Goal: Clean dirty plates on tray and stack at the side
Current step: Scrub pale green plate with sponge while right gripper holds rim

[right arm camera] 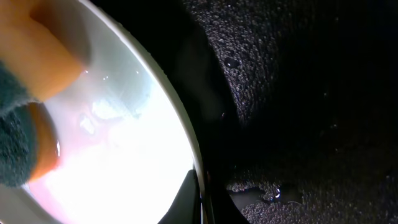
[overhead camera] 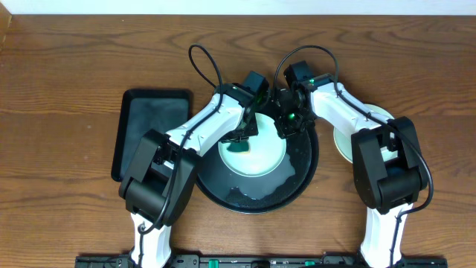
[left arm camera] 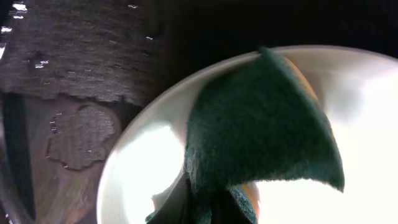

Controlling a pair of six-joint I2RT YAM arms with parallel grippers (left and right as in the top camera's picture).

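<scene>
The left gripper [overhead camera: 242, 138] is clenched on a green scouring sponge [overhead camera: 239, 147] with an orange underside, holding it folded above the mint plate [overhead camera: 262, 160]. In the left wrist view the sponge [left arm camera: 261, 124] fans out from the dark fingers [left arm camera: 186, 202] across the upper middle of the plate [left arm camera: 134, 165]. Behind the gripper, the left arm runs back and down toward the near left edge of the table [overhead camera: 67, 89], its forearm slanting over the left rim of the round black tray [overhead camera: 301, 179].

The right gripper [overhead camera: 288, 126] sits at the plate's far right edge, pointing down. In the right wrist view its tips [right arm camera: 199, 202] straddle the plate's rim, one dark finger [right arm camera: 181, 198] inside the plate [right arm camera: 124, 155], so it appears to pinch the rim. The sponge's green and orange edge [right arm camera: 25, 124] shows at the left of that view. The right arm bends out to the right and back toward the near edge.

The mint plate lies inside the tray, toward its far side. The tray's textured black floor [right arm camera: 298, 93] is wet, with puddles and droplets [left arm camera: 81, 134]. A pale plate [overhead camera: 341, 141] lies on the table just right of the tray, partly hidden by the right arm. A smaller rectangular black tray [overhead camera: 149, 126] lies to the left.
</scene>
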